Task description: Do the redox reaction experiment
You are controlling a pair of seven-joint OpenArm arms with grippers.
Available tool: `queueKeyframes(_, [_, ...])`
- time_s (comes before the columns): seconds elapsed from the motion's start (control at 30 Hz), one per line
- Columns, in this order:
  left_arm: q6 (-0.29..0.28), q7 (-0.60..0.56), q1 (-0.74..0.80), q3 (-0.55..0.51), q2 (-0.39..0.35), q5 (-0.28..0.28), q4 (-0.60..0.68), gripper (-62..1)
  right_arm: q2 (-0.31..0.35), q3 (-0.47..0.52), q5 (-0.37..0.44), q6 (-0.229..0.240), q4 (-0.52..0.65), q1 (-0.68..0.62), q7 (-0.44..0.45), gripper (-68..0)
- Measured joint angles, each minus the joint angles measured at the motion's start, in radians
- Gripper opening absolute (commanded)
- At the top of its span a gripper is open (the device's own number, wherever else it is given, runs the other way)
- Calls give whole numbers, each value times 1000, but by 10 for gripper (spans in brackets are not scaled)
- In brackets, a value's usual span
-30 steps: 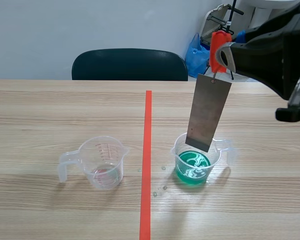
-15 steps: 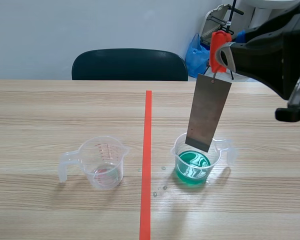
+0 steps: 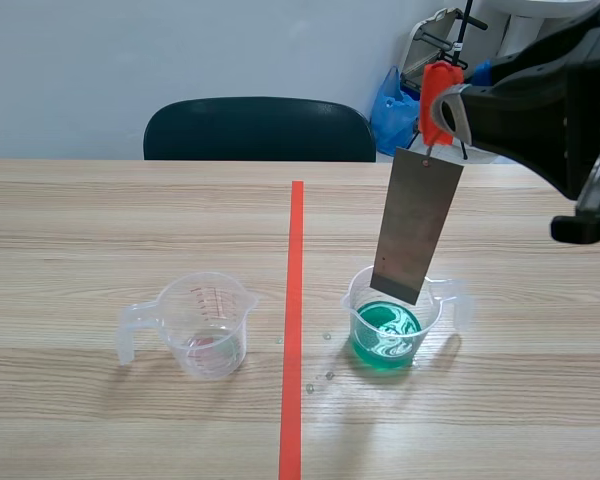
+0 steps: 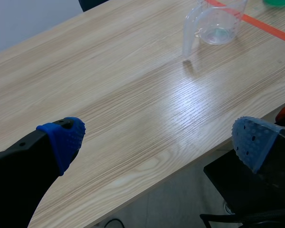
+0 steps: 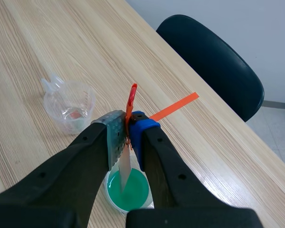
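Nothing you can actually read in these. The only print is a reddish graduation scale on the wall of the empty clear measuring cup, which sits on the table at about 9 o'clock from the cup of green liquid. Its ticks and numbers are too small to make out in any view.

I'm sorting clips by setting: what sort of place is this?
Likely an office or lab room set up for bench experiments: a wooden table, a dark chair behind it, and a plastic measuring cup of green liquid.
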Motion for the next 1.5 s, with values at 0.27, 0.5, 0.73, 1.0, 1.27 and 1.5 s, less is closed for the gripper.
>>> queueKeyframes(0.27, [0,0,0,0,0,0,2,14,0,0,0,0,0,0,0,-667])
queueKeyframes(0.5, [0,0,0,0,0,0,4,14,0,0,0,0,0,0,0,-667])
queueKeyframes(0.73, [0,0,0,0,0,0,4,14,0,0,0,0,0,0,0,-667])
queueKeyframes(1.0, [0,-28,0,0,0,0,4,14,0,0,0,0,0,0,0,-667])
queueKeyframes(1.27, [0,-27,0,0,0,0,4,14,0,0,0,0,0,0,0,-667])
queueKeyframes(1.5, [0,-27,0,0,0,0,4,14,0,0,0,0,0,0,0,-667])
